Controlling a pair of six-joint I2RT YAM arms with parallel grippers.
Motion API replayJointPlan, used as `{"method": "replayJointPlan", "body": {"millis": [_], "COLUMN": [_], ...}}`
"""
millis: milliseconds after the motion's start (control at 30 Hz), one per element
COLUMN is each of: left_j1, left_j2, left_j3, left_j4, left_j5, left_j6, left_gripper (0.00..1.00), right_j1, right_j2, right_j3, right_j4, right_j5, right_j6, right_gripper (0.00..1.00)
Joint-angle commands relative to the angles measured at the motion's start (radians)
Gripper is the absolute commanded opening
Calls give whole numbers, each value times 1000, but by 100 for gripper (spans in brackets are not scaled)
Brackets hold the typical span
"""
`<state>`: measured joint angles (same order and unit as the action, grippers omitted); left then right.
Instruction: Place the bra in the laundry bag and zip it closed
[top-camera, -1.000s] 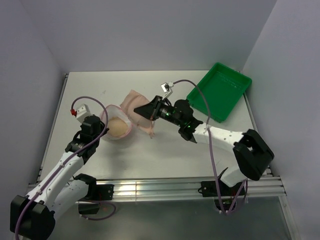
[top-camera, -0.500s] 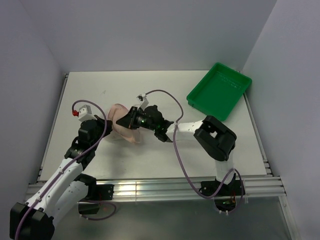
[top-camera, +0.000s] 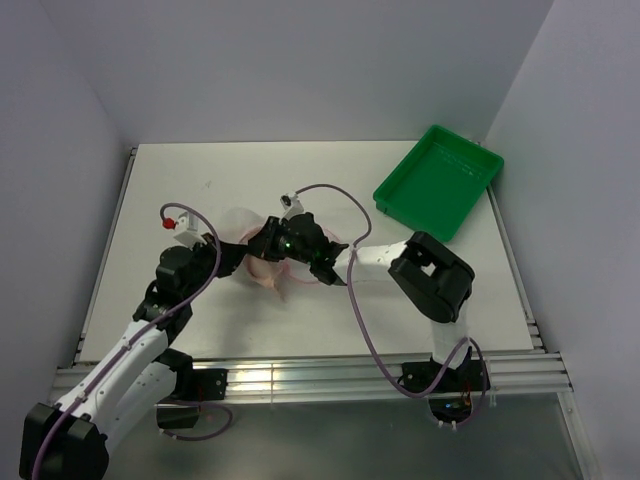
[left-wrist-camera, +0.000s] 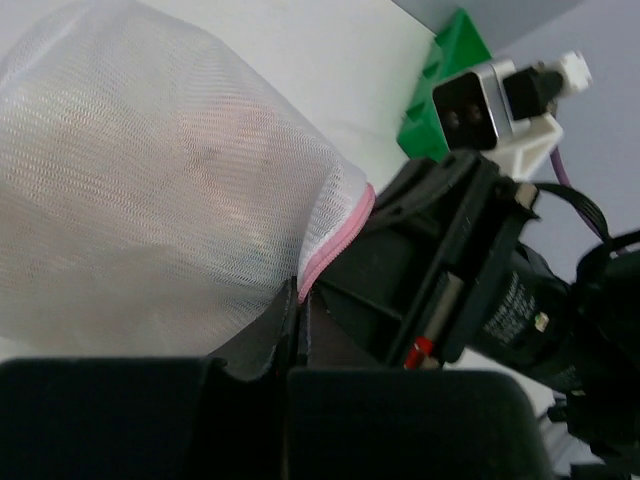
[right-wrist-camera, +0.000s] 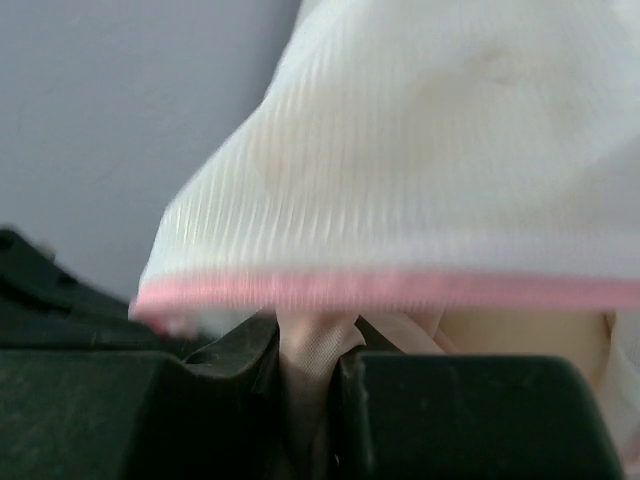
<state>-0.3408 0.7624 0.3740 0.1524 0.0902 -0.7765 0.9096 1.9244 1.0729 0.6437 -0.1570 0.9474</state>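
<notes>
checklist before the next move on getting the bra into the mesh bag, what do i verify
1. Left gripper grips the laundry bag: ok, jaws shut on the mesh rim beside the pink trim.
2. Right gripper holds the bra: ok, peach fabric is pinched between the jaws.
3. Bag mouth faces the right gripper: ok, the pink rim sits lifted just above the jaws.
4. Bra fully inside: not ok, peach fabric shows below the bag in the top view.
5. Zipper pull located: cannot tell, not visible.
6. Green tray out of the way: ok, apart from both arms.
</notes>
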Motion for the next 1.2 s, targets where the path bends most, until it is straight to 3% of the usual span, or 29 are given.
{"method": "replayJointPlan", "body": {"millis": [0,233,567,667,700,733,833,900,1167], "left_j1": [-7,-23,-64,-66,-64,-66,-64,-64,-63], "left_j2": [-47,-57,-43,-44,-46,-48,-48,-34,-37], "left_j3": [-30,-92,-110,-107,-103,-98,-96,-99,-75], "left_j4": [99,124,128,138,130,104,90,101,87], "left_j5": [140,212,290,290,281,249,185,169,57], "left_j6": [-40,-136,-266,-283,-282,-279,-267,-264,-233], "left_gripper": [0,0,0,0,0,0,0,0,0], "right_j1": [-9,35,0,5,5,8,11,11,14], "right_j2": [-82,-61,42,32,19,-20,-108,-157,-343], "right_j3": [25,59,125,124,105,60,6,-27,-113], "right_j4": [-79,-145,-308,-345,-331,-316,-352,-358,-528], "right_j5": [172,453,609,626,620,622,628,613,456], "right_j6": [11,146,251,194,179,124,24,-19,-246], "right_gripper": [0,0,2,16,35,48,75,82,95]}}
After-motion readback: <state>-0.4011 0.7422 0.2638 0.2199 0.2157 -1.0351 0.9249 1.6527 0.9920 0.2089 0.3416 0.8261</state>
